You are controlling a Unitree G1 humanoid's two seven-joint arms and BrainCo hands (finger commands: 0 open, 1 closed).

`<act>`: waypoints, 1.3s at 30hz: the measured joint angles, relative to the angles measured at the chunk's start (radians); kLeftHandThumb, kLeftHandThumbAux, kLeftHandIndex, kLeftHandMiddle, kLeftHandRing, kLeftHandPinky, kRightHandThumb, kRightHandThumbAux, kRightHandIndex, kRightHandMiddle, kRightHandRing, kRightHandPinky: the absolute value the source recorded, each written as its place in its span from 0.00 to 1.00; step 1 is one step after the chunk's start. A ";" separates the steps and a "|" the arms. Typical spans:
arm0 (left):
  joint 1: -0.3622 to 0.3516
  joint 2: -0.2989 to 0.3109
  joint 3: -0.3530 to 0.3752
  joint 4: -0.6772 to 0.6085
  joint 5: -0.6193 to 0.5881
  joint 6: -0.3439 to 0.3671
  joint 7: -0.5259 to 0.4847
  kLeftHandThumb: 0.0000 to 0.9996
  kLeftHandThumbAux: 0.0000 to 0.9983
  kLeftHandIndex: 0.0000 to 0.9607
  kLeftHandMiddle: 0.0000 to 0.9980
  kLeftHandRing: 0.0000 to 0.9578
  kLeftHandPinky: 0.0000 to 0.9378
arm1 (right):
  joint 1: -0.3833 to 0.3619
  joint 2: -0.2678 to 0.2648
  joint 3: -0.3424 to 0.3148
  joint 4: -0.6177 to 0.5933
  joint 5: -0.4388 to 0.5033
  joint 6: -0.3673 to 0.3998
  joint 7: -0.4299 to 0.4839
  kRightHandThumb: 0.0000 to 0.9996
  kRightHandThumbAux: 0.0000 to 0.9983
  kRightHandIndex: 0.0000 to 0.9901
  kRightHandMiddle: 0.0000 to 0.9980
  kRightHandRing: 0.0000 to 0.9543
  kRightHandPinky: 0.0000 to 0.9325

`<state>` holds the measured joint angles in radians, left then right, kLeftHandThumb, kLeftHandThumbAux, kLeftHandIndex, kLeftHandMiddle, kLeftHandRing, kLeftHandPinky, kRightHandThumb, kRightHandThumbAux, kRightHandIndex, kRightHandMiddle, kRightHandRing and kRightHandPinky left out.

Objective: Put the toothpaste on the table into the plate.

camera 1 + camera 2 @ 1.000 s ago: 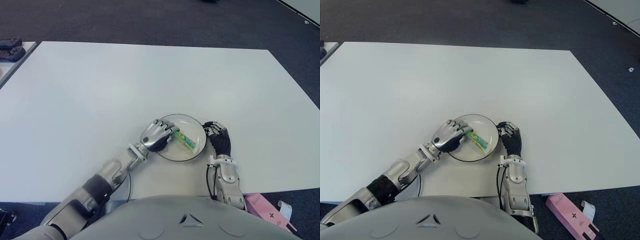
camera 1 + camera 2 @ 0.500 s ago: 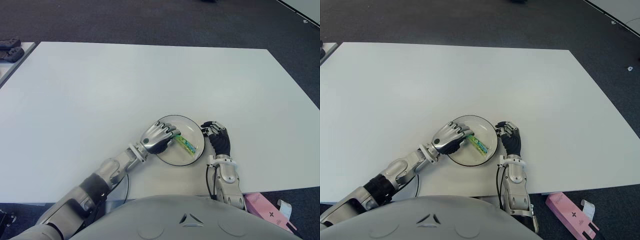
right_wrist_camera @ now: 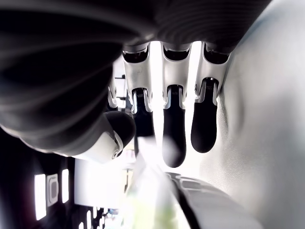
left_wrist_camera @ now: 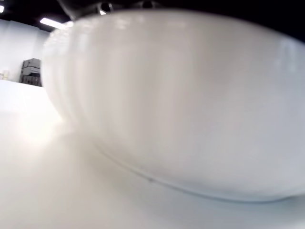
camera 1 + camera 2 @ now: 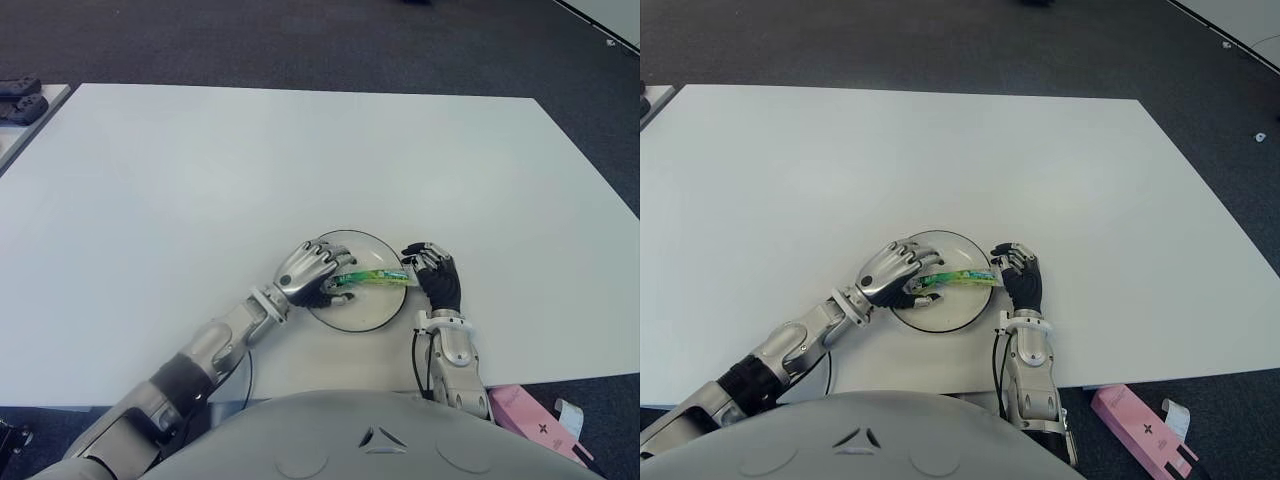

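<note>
The white plate point(image 5: 362, 306) stands near the table's front edge, and its outer wall point(image 4: 181, 109) fills the left wrist view. A green toothpaste tube point(image 5: 374, 277) lies level across the plate, its right end over the right rim. My left hand point(image 5: 314, 271) covers the plate's left rim with its fingers curled on the tube's left end. My right hand point(image 5: 437, 281) is just right of the plate, fingers point(image 3: 174, 125) relaxed and holding nothing. The tube's tip point(image 3: 148, 193) shows blurred close to those fingers.
The white table point(image 5: 300, 160) stretches wide behind the plate. A pink box point(image 5: 531, 417) lies on the floor at the front right. Dark objects point(image 5: 20, 100) sit on a neighbouring table at the far left. A cable point(image 5: 250, 368) loops beside my left forearm.
The toothpaste has swung from slanting in the plate to lying level, its right end now at the rim by my right hand. My left hand shifted slightly left. The right hand stayed put.
</note>
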<state>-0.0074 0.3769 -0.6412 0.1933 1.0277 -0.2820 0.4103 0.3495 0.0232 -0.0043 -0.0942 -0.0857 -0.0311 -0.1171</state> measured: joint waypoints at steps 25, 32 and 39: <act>0.070 -0.013 0.040 -0.055 0.019 0.108 0.118 0.13 0.49 0.00 0.00 0.00 0.00 | -0.002 -0.001 -0.002 0.008 0.002 -0.011 0.003 0.71 0.73 0.43 0.48 0.51 0.52; 0.075 -0.046 0.079 -0.007 -0.042 0.043 0.260 0.18 0.45 0.00 0.00 0.00 0.00 | -0.002 -0.003 -0.002 0.009 0.003 -0.012 0.004 0.71 0.73 0.43 0.48 0.50 0.52; 0.081 -0.091 0.116 0.028 -0.078 0.002 0.399 0.17 0.44 0.00 0.00 0.00 0.00 | -0.003 -0.004 -0.003 0.009 0.003 -0.013 0.005 0.71 0.73 0.43 0.48 0.50 0.51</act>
<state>0.0737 0.2858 -0.5255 0.2216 0.9497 -0.2804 0.8095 0.3468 0.0191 -0.0073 -0.0850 -0.0829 -0.0438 -0.1125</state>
